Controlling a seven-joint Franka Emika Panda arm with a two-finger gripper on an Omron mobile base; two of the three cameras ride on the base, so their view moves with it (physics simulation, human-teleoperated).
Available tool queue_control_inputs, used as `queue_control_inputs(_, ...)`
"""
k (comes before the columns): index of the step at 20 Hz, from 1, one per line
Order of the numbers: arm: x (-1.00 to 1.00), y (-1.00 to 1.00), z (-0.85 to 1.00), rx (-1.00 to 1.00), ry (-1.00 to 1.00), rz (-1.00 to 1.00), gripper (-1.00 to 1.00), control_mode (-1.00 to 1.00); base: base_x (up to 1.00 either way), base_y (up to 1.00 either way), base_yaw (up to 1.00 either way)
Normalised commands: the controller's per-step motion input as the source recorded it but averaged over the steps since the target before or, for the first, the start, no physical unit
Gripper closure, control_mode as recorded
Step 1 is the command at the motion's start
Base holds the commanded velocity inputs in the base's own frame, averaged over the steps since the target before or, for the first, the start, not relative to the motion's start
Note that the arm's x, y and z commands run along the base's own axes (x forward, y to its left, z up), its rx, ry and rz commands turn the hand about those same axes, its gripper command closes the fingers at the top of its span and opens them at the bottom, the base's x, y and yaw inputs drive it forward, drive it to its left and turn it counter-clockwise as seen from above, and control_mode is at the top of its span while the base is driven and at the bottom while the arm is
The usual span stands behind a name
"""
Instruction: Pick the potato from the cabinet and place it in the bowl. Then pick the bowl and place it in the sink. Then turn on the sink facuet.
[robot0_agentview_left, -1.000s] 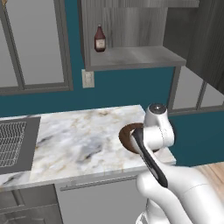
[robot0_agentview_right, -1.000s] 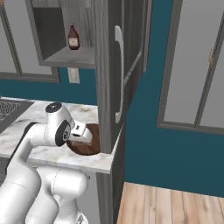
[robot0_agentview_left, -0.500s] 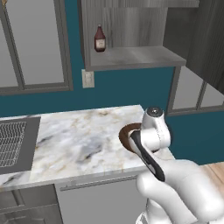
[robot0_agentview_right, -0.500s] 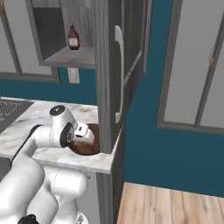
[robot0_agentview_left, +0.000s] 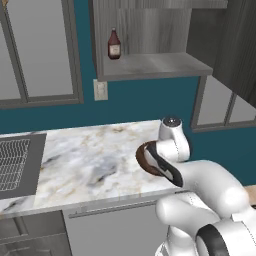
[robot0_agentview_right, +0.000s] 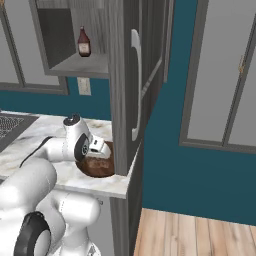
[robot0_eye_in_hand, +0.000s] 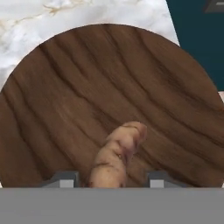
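The potato (robot0_eye_in_hand: 116, 155) lies inside the bowl (robot0_eye_in_hand: 65, 109), between the two fingertips (robot0_eye_in_hand: 61, 179) of the gripper (robot0_eye_in_hand: 109, 180). The tips stand apart on either side of it; whether they press it or have let go I cannot tell. The bowl (robot0_agentview_left: 146, 159) sits at the right end of the marble counter (robot0_agentview_left: 85, 160), partly hidden behind the arm (robot0_agentview_left: 172, 150). In the right base view the bowl (robot0_agentview_right: 100, 167) sits just left of the open cabinet door (robot0_agentview_right: 132, 90), and the gripper (robot0_agentview_right: 102, 149) hangs over it. The cabinet (robot0_agentview_left: 150, 37) is on the wall above, a bottle (robot0_agentview_left: 114, 45) on its shelf. The sink (robot0_agentview_left: 15, 162) is at the counter's far left, well apart from the bowl.
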Motion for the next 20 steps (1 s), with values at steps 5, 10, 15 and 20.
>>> queue_control_inputs(5, 0.17, -0.04, -0.09, 0.00, 0.02, 0.00, -1.00, -1.00, 0.00, 0.00, 0.00)
queue_control_inputs(10, -0.27, 0.08, 0.06, 0.01, 0.00, 0.03, -1.00, -1.00, 0.00, 0.00, 0.00)
queue_control_inputs(15, -0.57, 0.87, -0.04, -0.04, 0.00, 0.11, -1.00, -1.00, 0.00, 0.00, 0.00)
queue_control_inputs(20, -0.15, 0.58, -0.24, -0.04, 0.00, 0.11, -1.00, -1.00, 0.00, 0.00, 0.00)
